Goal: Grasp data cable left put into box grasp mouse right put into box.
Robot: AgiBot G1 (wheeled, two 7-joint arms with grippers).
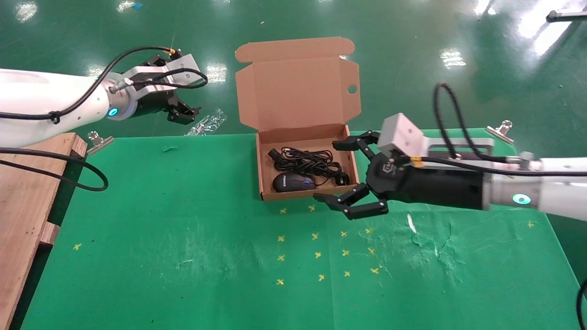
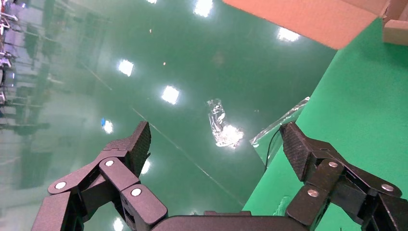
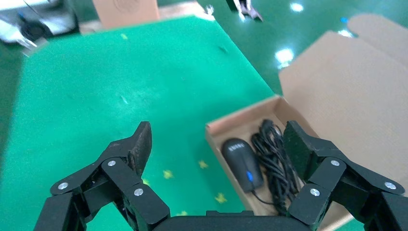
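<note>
The right gripper [image 1: 344, 174] is seen with jaws spread and empty, right of centre, just beside the box [image 1: 304, 195]. The mouse [image 1: 293, 182] and cable [image 1: 308, 161] lie inside it. The left gripper [image 1: 183, 103], also spread and empty, hangs at upper left beyond the tabletop [image 1: 183, 256]. Both placements appear done; only withdrawal seems needed.

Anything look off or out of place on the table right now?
A crumpled clear plastic wrapper lies at the table's far edge, near the left pincer. The mouse and cable sit inside the box; the right pincer is open, empty.
</note>
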